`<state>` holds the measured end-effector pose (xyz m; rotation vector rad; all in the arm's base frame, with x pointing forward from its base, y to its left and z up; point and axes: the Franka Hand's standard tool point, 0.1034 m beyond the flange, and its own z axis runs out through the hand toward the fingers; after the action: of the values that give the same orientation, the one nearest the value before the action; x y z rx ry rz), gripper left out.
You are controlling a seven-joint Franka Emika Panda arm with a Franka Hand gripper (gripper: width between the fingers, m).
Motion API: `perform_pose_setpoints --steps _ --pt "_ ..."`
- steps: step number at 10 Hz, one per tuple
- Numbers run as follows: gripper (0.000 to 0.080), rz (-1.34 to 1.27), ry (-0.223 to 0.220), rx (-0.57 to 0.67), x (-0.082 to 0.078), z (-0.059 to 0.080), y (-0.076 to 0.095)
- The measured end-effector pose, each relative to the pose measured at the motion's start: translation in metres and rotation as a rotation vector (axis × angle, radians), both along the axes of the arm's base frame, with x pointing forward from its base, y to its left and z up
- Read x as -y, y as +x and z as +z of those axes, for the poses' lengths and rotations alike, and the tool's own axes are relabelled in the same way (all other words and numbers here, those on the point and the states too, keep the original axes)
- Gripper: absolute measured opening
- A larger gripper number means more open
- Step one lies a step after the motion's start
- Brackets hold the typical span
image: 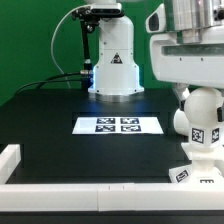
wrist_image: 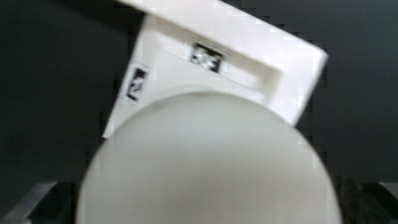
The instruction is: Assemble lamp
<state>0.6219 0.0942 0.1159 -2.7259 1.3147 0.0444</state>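
Note:
The round-headed white bulb (image: 202, 112) stands upright on the flared square base (image: 196, 168) at the exterior view's right, near the front. Both carry black-and-white tags. My gripper (image: 197, 90) comes down from above onto the bulb's head. In the wrist view the bulb's round head (wrist_image: 205, 160) fills the space between my two dark fingers (wrist_image: 32, 203), and the jaws stand open at its sides. The base (wrist_image: 222, 60) shows beyond it with two tags. The shade is partly hidden behind the bulb in the exterior view.
The marker board (image: 118, 125) lies flat at the middle of the black table. The arm's pedestal (image: 112, 62) stands behind it with cables to the exterior view's left. A white rail (image: 70, 186) runs along the front edge and turns up at the left corner.

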Motion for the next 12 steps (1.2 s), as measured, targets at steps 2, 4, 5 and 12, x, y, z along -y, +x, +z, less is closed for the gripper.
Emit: perform_pose_setpoints --steps 2,4,5,12 --pt "0.0698 0.258 -0.001 0.002 -0.005 0.001 -0.003" --pt "0.0698 0.388 -0.007 0.021 -0.002 0.001 -0.002" --pt "0.0698 0.462 -0.008 0.03 -0.002 0.001 -0.002" --pt "0.0593 1.168 -0.143 0.191 0.024 0.005 0.018"
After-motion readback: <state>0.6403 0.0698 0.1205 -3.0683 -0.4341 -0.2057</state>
